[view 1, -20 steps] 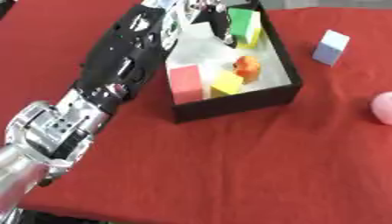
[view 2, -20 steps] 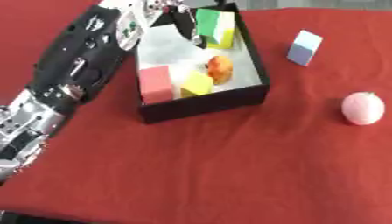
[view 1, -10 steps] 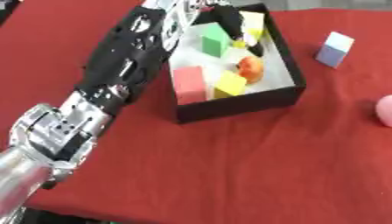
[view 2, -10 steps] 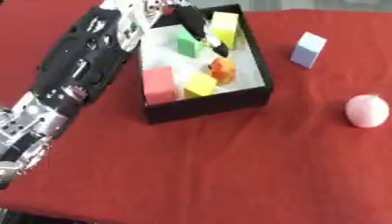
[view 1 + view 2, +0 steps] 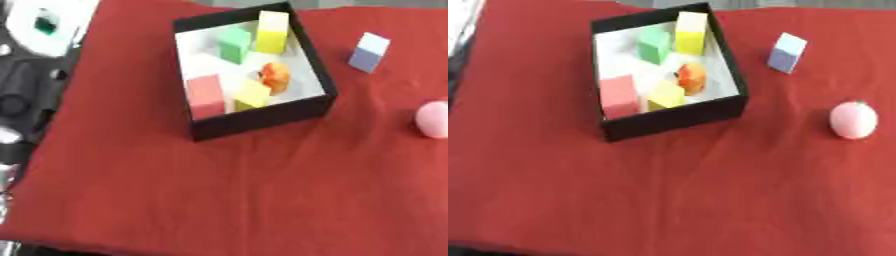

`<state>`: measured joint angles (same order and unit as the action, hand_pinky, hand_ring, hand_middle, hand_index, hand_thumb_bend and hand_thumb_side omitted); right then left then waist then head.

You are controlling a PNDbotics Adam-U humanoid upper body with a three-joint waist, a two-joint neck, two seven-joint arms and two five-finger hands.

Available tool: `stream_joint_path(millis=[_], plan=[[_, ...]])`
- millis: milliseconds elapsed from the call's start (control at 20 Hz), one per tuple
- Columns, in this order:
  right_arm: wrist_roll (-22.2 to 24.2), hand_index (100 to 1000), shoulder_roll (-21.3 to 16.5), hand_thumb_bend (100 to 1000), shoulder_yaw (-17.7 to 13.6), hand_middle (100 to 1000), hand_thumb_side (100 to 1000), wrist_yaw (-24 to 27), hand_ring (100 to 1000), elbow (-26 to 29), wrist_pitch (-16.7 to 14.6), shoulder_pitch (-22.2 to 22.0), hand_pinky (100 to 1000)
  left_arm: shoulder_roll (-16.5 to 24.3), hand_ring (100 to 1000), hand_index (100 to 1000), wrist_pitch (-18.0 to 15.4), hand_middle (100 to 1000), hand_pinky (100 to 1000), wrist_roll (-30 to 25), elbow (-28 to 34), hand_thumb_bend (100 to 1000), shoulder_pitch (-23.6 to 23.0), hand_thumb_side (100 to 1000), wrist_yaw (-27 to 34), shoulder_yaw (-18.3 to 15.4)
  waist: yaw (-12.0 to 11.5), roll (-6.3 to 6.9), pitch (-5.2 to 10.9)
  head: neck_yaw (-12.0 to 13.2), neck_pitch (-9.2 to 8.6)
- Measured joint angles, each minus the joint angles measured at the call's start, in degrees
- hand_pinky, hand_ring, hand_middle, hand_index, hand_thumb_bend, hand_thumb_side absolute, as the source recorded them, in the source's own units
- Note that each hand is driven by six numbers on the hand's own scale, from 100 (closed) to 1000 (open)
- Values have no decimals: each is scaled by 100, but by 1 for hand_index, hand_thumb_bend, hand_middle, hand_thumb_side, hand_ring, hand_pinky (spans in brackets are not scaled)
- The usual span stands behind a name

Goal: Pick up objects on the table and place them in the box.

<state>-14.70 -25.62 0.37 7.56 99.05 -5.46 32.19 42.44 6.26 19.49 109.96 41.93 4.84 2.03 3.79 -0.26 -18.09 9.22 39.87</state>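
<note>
A black box (image 5: 262, 115) with a white inside stands on the red cloth at the upper middle. In it lie a green block (image 5: 234, 44), a tall yellow block (image 5: 272, 32), an orange round thing (image 5: 276, 77), a small yellow block (image 5: 253, 95) and a pink block (image 5: 206, 95). Outside, to the box's right, a pale blue and white block (image 5: 786, 52) stands on the cloth. A pink ball-like thing (image 5: 853, 120) lies further right and nearer. Neither hand shows; only dark, silver and white arm parts (image 5: 17, 105) appear at the left edge.
The red cloth (image 5: 675, 190) covers the table down to its near edge. At the picture's upper left is a white part of my left arm with a green spot (image 5: 44, 24).
My left arm has pulled back from the box to the left edge. The green block it held over the box now lies inside. The whole picture has also shifted.
</note>
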Motion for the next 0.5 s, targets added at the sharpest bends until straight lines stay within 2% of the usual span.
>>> stream_joint_path(millis=[100,250,400,500], plan=[[-20,887,-40,114,-14,837,359,-22,824,11,7,-12,806,225,732,833,-449,729,697,418,234,461,-648,619,753,-227,1,-20,-1,-78,-29],[-59,887,-104,128,-65,838,343,-46,825,42,11,-49,807,311,727,827,-1231,719,693,759,344,473,-1685,659,1402,-494,2,-56,-9,-208,-80],[-80,888,-181,148,-90,840,323,-69,827,60,28,-66,807,109,720,827,-1800,715,687,954,364,465,-2533,677,1581,-700,2,-80,-43,-320,-124],[-73,891,-258,173,-105,843,296,-75,829,70,57,-99,809,-192,711,823,-1941,709,679,1091,365,444,-2965,690,1479,-826,4,-98,-45,-367,-139]])
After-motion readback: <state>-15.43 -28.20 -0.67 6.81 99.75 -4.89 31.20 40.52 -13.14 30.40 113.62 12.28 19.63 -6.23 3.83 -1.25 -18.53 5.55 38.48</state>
